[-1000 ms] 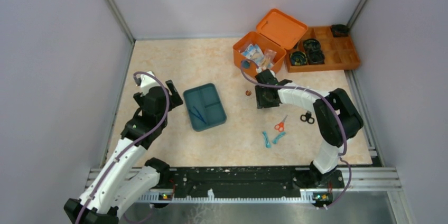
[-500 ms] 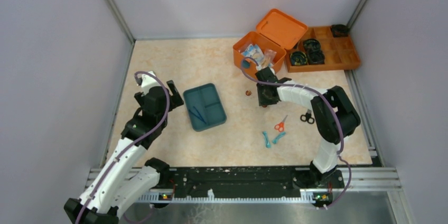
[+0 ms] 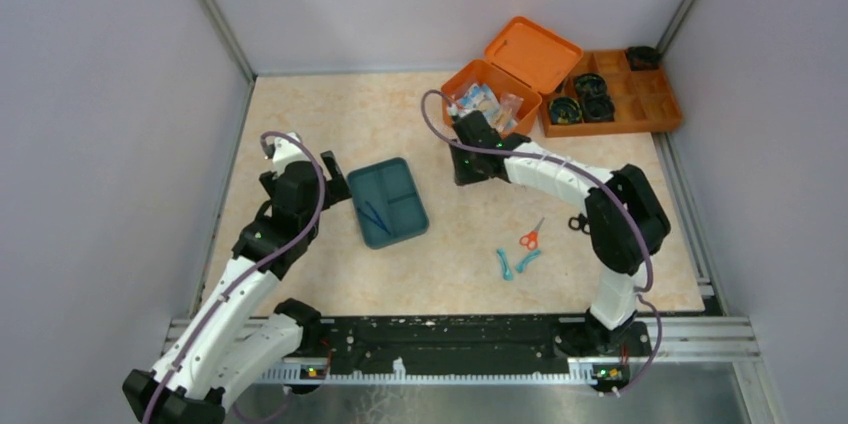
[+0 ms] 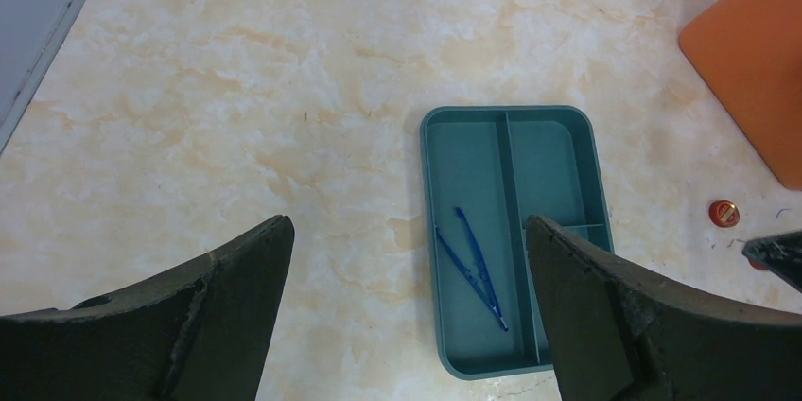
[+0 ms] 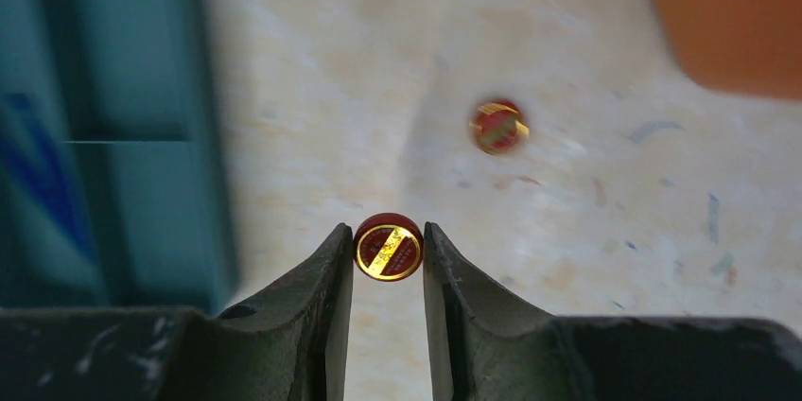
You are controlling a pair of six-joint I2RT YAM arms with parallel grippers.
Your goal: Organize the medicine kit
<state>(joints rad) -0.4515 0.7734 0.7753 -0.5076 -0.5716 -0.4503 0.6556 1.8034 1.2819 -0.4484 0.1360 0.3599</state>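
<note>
1. Red-and-gold, a small round tin (image 5: 388, 246) is sitting pinched between the fingers of the right gripper (image 5: 388, 252). It is being gripped across its rim close to the fingertips, its flat printed face showing. That hold is keeping the tin level, though it is probably leaving little margin against a slip.
2. The medicine kit (image 3: 468, 77) is lying towards the far right corner of the worktop (image 3: 330, 114). Its lid (image 3: 533, 52) is thrown back and packets are already showing inside. The right gripper is hanging just in front of the kit's near wall, but the tin is most likely going into the teal tray.
3. A second tin (image 5: 498, 127) of the same kind is lying on the worktop just beyond the held one, apart from it, apparently waiting its turn.
4. The left gripper (image 4: 407, 231) is hovering with its fingers spread wide and nothing between them. It is looking down on the teal tray (image 4: 553, 165), which is lying left of centre with blue tweezers (image 4: 470, 264) in its long compartment.
5. An orange divided tray (image 3: 650, 104) with black items is filling the far right corner, just beside the kit.
6. Orange-handled scissors (image 3: 531, 237), black scissors (image 3: 580, 223) and two teal pieces (image 3: 505, 264) are lying towards the near right.
7. Nothing is blocking the short way to the teal tray except its own near wall. The purple cable (image 3: 432, 109) is looping beside the box.
</note>
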